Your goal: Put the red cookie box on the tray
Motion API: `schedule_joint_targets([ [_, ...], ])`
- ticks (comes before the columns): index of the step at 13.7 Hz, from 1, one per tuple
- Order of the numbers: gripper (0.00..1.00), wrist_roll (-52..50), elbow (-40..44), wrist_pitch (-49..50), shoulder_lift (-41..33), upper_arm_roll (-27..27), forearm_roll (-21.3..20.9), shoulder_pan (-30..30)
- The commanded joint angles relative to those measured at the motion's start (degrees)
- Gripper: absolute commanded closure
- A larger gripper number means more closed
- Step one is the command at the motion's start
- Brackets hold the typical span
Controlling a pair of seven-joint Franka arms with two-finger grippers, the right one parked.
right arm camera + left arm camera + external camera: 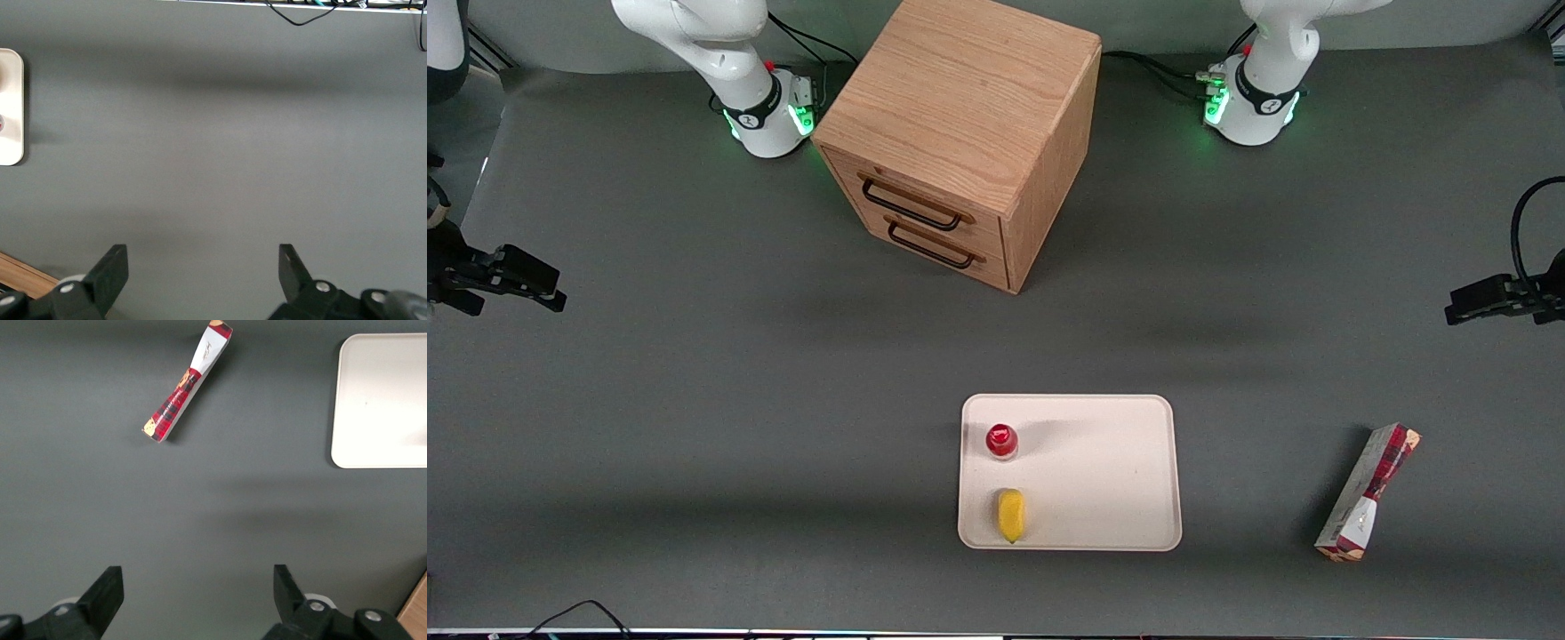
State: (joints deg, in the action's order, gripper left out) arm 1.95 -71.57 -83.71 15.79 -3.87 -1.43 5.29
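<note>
Already spread wide, the claw (197,600) hovers high above bare bench (694,400), well apart from the red cookie box (1368,492), which lies beside the tray (1103,471).

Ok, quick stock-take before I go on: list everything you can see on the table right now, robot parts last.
red cookie box: one, red plaid with white patch, on the table toward the working arm's end, apart from the tray.
tray: one, cream-white, near the front camera.
bottle: one, red-capped, upright on the tray.
yellow object: one, on the tray, nearer the camera than the bottle.
drawer cabinet: one, wooden, two drawers, between the arm bases.
gripper: left arm's, black, open, hanging above bare table, empty.
</note>
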Motion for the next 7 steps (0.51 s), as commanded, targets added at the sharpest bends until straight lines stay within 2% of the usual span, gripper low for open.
schedule_joint_targets([
  [1, 0.0, -1.0, -1.4, 0.8, -1.7, 0.5, -0.7, -0.5],
  [4, 0.0, 0.2, -1.3, 0.2, -1.1, 0.5, -0.7, -0.3],
  [7, 0.0, 5.8, -1.1, -5.7, 1.3, 0.7, -2.2, 0.1],
])
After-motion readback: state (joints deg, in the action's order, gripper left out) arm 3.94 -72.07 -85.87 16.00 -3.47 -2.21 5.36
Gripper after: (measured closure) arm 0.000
